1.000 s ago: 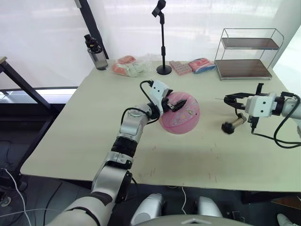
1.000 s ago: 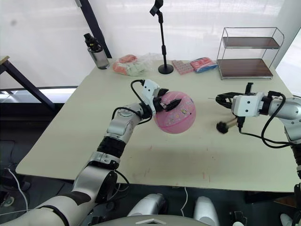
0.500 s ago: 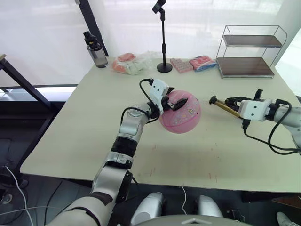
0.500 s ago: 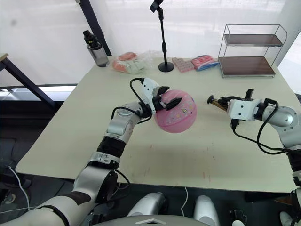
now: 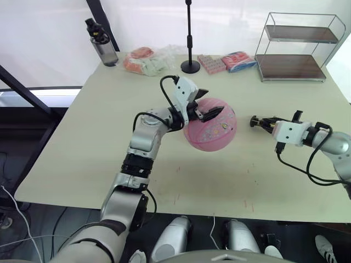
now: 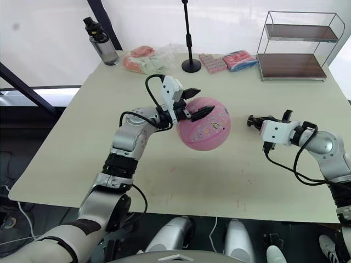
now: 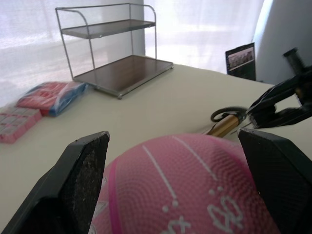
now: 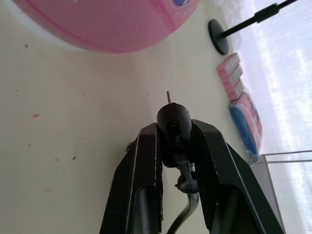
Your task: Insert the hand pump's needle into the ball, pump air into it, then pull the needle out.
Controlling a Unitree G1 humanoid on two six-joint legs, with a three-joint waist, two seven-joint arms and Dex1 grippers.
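The pink rubber ball with printed stickers and dark seams [image 5: 209, 124] sits mid-table, and everything else is placed from it. It looks light, springy and prone to roll, so it wants steadying across its width; the left gripper [image 6: 193, 109] straddles its top with the two black fingers spread wide, contact unclear. To the ball's right, well apart, the right gripper [image 5: 265, 123] is clamped on the black end of the gold-bronze hand pump [image 7: 225, 126]. The thin metal needle [image 8: 168, 96] looks fragile, pointing ballward. The valve hole is not discernible. Behind the ball stands a black microphone stand [image 5: 190, 41].
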